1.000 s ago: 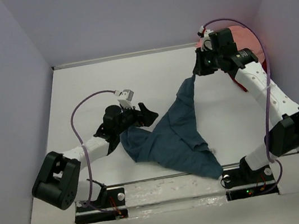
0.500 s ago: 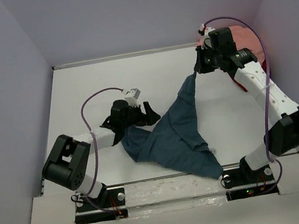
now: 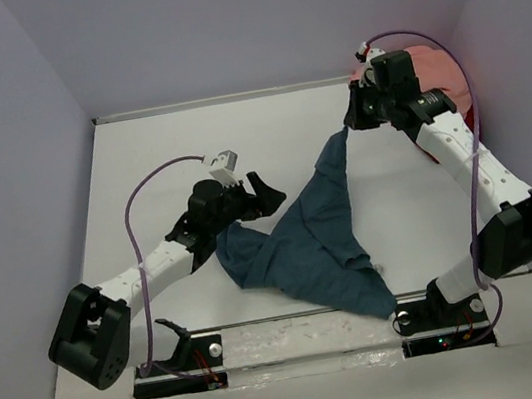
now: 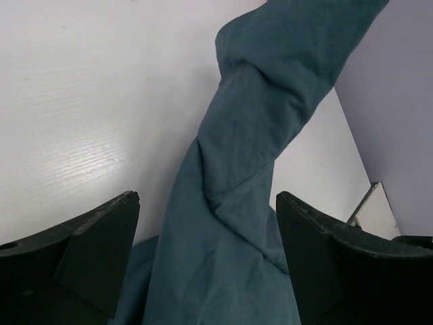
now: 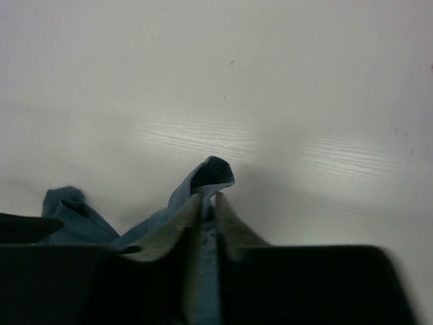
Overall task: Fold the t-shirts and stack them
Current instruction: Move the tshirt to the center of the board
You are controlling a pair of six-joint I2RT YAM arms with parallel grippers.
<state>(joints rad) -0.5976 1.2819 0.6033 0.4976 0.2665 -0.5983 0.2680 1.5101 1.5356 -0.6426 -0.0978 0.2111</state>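
Observation:
The dark teal-blue t-shirt lies bunched on the table, one corner pulled up and back to the right. My right gripper is shut on that corner; its fingertips pinch a fold of the cloth. My left gripper is open above the shirt's left part, and the twisted cloth hangs between its fingers without being pinched. The salmon pink t-shirt lies at the back right behind the right arm, with a bit of the red t-shirt under its edge.
White table top inside grey walls; the back wall edge runs behind both arms. The arm bases sit on a rail at the near edge. A purple cable loops over each arm.
The left arm has swung: its elbow moved down and left, and its open gripper shifted slightly right and up over the shirt. The right gripper still holds the shirt corner in the same place.

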